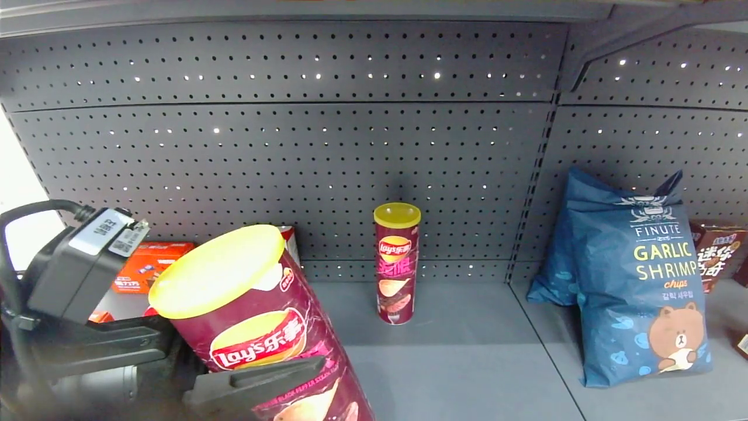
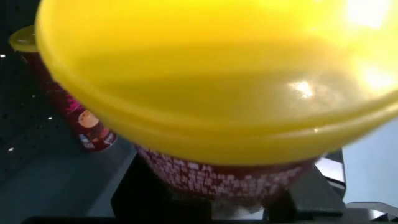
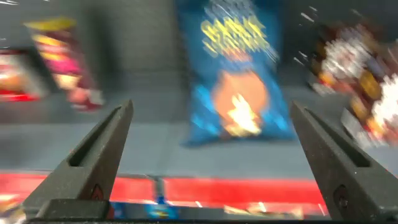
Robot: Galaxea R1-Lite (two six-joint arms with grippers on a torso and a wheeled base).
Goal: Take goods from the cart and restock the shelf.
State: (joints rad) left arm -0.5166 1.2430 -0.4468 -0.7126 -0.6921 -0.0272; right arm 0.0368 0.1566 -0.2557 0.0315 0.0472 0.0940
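Observation:
A maroon chips can (image 1: 257, 327) with a yellow lid (image 1: 217, 270) leans tilted at the lower left, with my left gripper (image 1: 257, 365) shut around its body. In the left wrist view the lid (image 2: 211, 81) looms large over the can body (image 2: 224, 180). A second, matching can (image 1: 396, 263) stands upright at the middle of the grey shelf (image 1: 467, 362), near the pegboard back; it is also the can (image 2: 65, 93) beyond the lid. My right gripper (image 3: 214, 165) is open with nothing between its fingers, facing the shelf front.
Two blue snack bags (image 1: 634, 280) lean against the back at the right, also the blue bag (image 3: 239, 74). Brown boxes (image 1: 716, 251) sit at the far right, an orange box (image 1: 149, 266) at the back left. A red shelf-edge strip (image 3: 205, 193) runs below.

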